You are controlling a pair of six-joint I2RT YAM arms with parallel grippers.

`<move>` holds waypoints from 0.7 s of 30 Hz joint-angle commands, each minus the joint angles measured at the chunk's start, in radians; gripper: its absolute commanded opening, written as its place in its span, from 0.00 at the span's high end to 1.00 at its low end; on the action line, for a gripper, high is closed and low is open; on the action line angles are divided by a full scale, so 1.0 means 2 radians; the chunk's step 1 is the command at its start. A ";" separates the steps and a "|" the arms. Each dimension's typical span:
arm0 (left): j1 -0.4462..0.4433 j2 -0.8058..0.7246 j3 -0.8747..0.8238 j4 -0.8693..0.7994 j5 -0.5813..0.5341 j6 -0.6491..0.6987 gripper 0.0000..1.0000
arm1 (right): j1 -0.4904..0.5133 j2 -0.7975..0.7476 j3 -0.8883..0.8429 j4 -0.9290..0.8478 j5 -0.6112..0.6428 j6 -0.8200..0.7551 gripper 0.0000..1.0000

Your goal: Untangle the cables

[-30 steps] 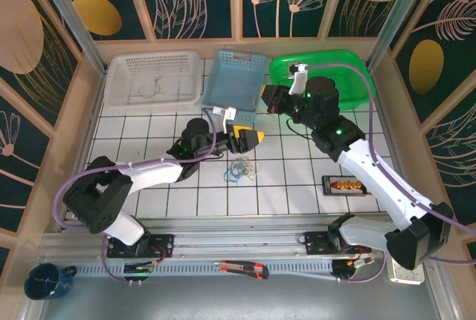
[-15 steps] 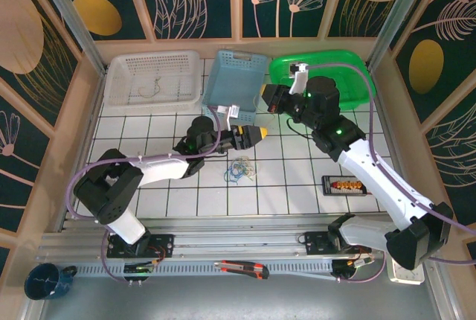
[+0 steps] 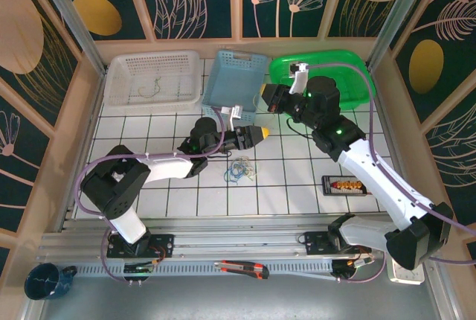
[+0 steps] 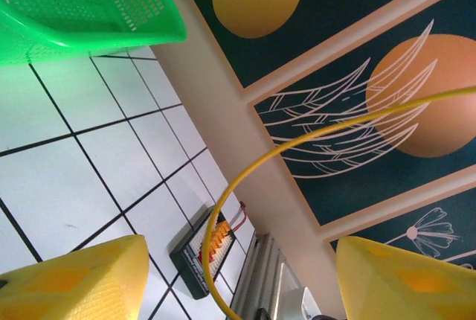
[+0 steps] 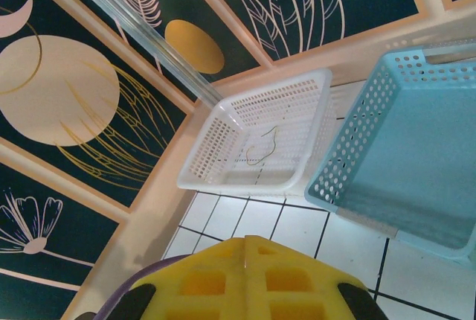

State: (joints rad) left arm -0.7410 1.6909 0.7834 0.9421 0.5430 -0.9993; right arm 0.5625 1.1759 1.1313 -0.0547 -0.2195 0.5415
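Holding the left claw (image 4: 242, 260) with its yellow fingers (image 4: 74, 283) apart, bracketing a yellow cable (image 4: 260, 158) arcing up through the gap and touching neither side, likely lining up to pinch that one strand away from the rest. Hovering well above the table (image 3: 290, 186), just beyond the cables (image 3: 239, 170), lying as a small blue and yellowish knot on the white tiles near the middle. Pressing the right claw (image 5: 245, 257) fully together, with a thin yellowish cable caught in it, and hanging it near the gap between the blue basket (image 3: 234, 74) and the green basket (image 3: 349, 67), probably clear of the left arm's work. Lining the far edge with those two and a white basket (image 3: 152, 54), already carrying one thin loose wire (image 3: 152, 88), seemingly as bins for separated strands.
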 commanded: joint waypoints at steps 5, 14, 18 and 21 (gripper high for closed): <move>-0.004 0.005 0.011 0.034 0.009 -0.003 0.70 | -0.004 -0.015 -0.006 0.015 -0.008 0.005 1.00; -0.003 -0.021 -0.002 0.024 -0.007 0.007 1.00 | -0.089 -0.049 -0.039 0.016 0.000 0.015 1.00; -0.003 -0.051 -0.014 0.013 -0.025 0.020 1.00 | -0.170 -0.076 -0.080 0.019 -0.008 0.034 1.00; -0.004 -0.077 -0.020 -0.002 -0.045 0.033 1.00 | -0.214 -0.090 -0.114 0.021 -0.014 0.046 1.00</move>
State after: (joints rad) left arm -0.7429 1.6012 0.7574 0.9405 0.4957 -0.9798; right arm 0.1860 1.0264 0.9535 -0.0380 -0.2348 0.5934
